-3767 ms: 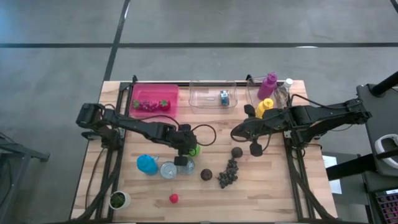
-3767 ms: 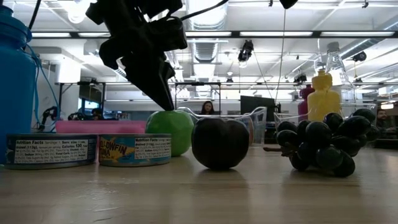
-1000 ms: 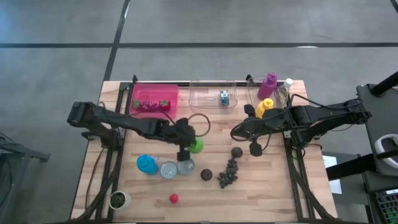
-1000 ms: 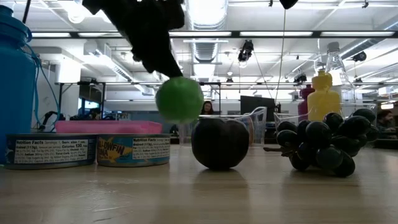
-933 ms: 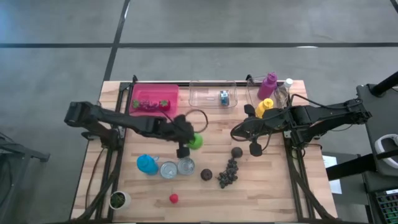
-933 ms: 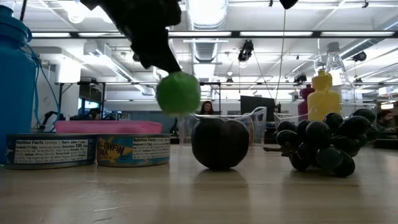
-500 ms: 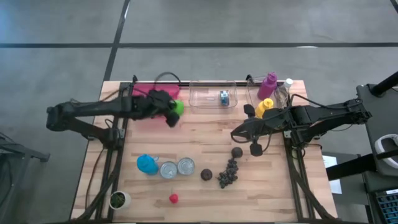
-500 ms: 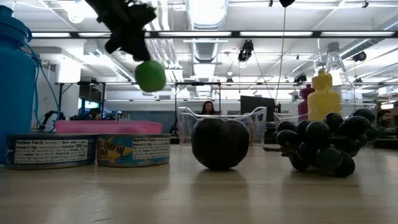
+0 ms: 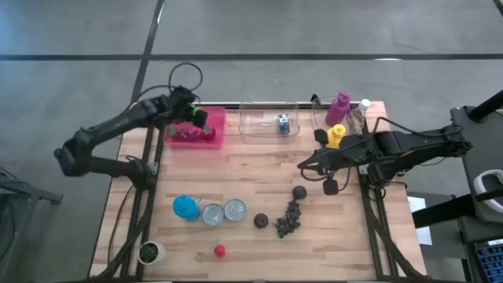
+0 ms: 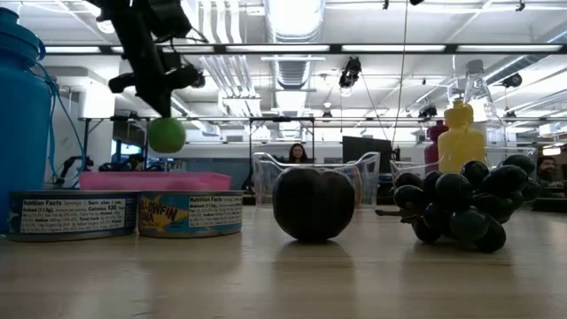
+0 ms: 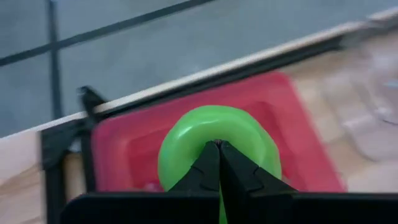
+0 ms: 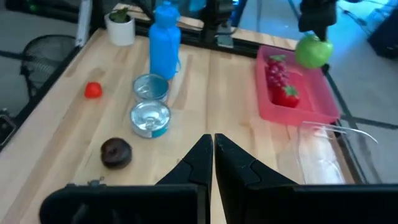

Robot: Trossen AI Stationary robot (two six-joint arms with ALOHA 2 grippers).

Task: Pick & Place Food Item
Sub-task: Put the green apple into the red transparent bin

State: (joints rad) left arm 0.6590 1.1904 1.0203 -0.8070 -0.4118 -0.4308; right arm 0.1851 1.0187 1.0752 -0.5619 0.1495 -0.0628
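Observation:
A green apple (image 9: 200, 118) hangs over the pink bin (image 9: 217, 142) at the table's far left, with my left gripper (image 9: 194, 115) shut on it. In the low view the apple (image 10: 166, 135) floats well above the bin's rim (image 10: 151, 180). The left wrist view shows the apple (image 11: 186, 146) above the bin's floor (image 11: 127, 152). Red grapes and a strawberry (image 12: 287, 95) lie in the bin. My right gripper (image 9: 330, 187) is shut with nothing in it, above the table's right half. My left gripper meets the apple at its top (image 11: 214, 134), its two fingers closed together there; the fingers themselves hide what they pinch. They slant down from above (image 10: 149, 80). The apple hangs below the fingertips, clear of the bin and the table.
A clear bin (image 9: 269, 122) stands beside the pink one, bottles (image 9: 339, 106) at the far right. Nearer lie a blue bottle (image 9: 186, 207), two cans (image 9: 224, 211), two dark plums (image 9: 261, 221), black grapes (image 9: 288, 220), a red item (image 9: 219, 251) and a small plant (image 9: 149, 252).
My left gripper has carried the apple from above the table's middle toward the far left, rising a little and rolling at the wrist; it now hangs over the pink bin. The gripper stays shut on the apple.

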